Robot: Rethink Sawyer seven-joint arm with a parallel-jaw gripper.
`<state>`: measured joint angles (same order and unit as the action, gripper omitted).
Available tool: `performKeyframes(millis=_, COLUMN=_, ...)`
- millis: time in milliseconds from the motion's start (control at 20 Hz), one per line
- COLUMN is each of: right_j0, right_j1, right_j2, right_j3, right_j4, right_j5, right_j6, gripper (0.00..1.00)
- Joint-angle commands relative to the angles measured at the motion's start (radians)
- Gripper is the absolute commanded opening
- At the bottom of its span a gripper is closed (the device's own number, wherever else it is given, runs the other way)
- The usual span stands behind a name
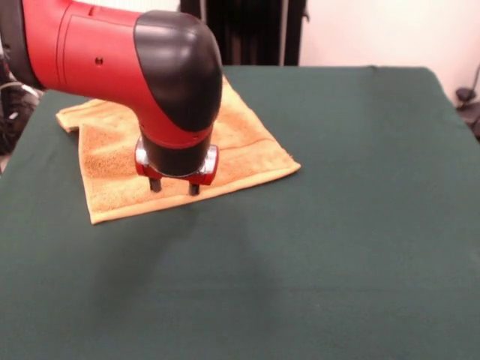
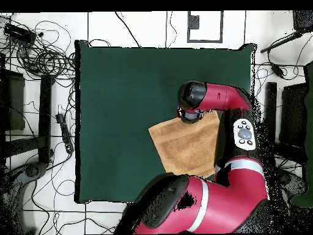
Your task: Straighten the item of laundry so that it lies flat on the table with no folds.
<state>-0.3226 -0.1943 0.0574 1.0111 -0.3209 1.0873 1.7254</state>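
Green desk point(image 1: 337, 247) cloth lies bare up front. Behind it the towel point(image 1: 112, 180) lies on the desk's left part, turned slightly, one corner pointing right. Over its near edge hangs the pincer point(image 1: 174, 186), prongs apart, grasping nothing.

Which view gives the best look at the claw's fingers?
The front view: the claw hangs below the red arm, two dark fingers apart, over the towel. Overhead, the arm's wrist covers most of the claw; only its silver base shows.
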Motion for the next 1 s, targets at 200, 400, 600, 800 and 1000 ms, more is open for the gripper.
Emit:
performKeyframes(millis=200, right_j0=0.080, right_j1=0.316, right_j2=0.083, right_j3=-0.157, right_j4=-0.101, right_j5=-0.559, right_j6=0.186, gripper=1.00)
performKeyframes(millis=400, right_j0=0.090, right_j1=0.323, right_j2=0.081, right_j3=-0.172, right_j4=-0.095, right_j5=-0.559, right_j6=0.197, gripper=1.00)
performKeyframes(millis=600, right_j0=0.105, right_j1=0.335, right_j2=0.072, right_j3=-0.195, right_j4=-0.090, right_j5=-0.548, right_j6=0.213, gripper=1.00)
performKeyframes(millis=800, right_j0=0.122, right_j1=0.348, right_j2=0.060, right_j3=-0.220, right_j4=-0.083, right_j5=-0.538, right_j6=0.234, gripper=1.00)
performKeyframes(millis=1000, right_j0=0.138, right_j1=0.359, right_j2=0.051, right_j3=-0.240, right_j4=-0.073, right_j5=-0.531, right_j6=0.264, gripper=1.00)
